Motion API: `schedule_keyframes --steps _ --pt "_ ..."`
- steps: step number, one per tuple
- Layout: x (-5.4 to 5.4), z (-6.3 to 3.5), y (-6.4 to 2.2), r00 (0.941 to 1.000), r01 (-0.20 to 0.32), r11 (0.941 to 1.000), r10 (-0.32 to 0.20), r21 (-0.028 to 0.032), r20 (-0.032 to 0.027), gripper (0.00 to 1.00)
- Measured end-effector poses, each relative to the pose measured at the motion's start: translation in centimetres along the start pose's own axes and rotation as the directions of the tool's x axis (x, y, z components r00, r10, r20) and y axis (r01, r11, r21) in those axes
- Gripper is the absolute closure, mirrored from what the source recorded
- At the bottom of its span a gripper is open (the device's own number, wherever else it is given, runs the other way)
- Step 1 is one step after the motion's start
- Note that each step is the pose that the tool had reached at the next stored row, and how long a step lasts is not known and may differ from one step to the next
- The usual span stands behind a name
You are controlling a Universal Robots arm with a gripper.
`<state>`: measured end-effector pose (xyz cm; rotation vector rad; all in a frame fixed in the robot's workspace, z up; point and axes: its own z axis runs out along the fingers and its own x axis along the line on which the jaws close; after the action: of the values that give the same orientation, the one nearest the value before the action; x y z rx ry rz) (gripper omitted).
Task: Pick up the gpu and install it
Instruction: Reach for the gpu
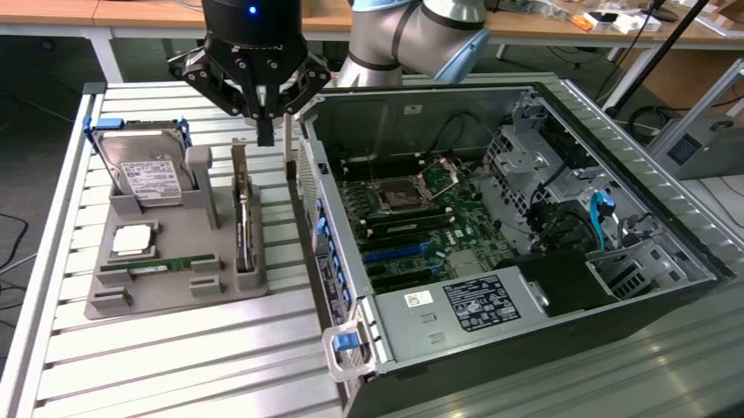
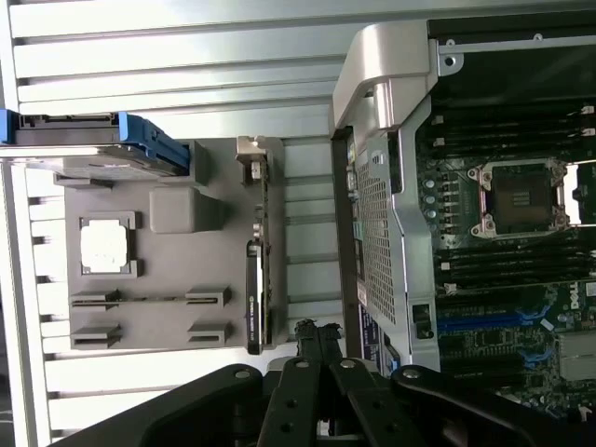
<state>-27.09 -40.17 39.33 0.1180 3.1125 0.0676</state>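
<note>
The gpu point(image 1: 242, 222) stands on its long edge in a slot along the case-side edge of the grey holder tray point(image 1: 174, 300), its silver bracket end toward the back. In the wrist view the gpu point(image 2: 258, 279) is a thin dark strip beside the computer case. My gripper point(image 1: 265, 131) hangs high beside the middle to front part of the card, a little toward the case, with its fingers pressed together and nothing between them. In the wrist view the gripper point(image 2: 312, 331) points at the gap between the card and the case wall.
The open computer case point(image 1: 651, 226) lies at the exterior view's right, motherboard point(image 1: 424, 209) and blue slots point(image 1: 395, 252) exposed. The tray also holds a hard drive point(image 1: 149, 170) in a blue caddy, a CPU point(image 1: 131, 239) and a RAM stick point(image 1: 163, 261). The table is slatted metal point(image 1: 174, 366).
</note>
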Motion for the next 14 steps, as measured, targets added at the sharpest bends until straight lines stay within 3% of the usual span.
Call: schedule_keyframes --steps 14 --pt "0.65 -0.02 -0.06 1.0 0.0 1.0 0.0 0.0 -0.0001 0.89"
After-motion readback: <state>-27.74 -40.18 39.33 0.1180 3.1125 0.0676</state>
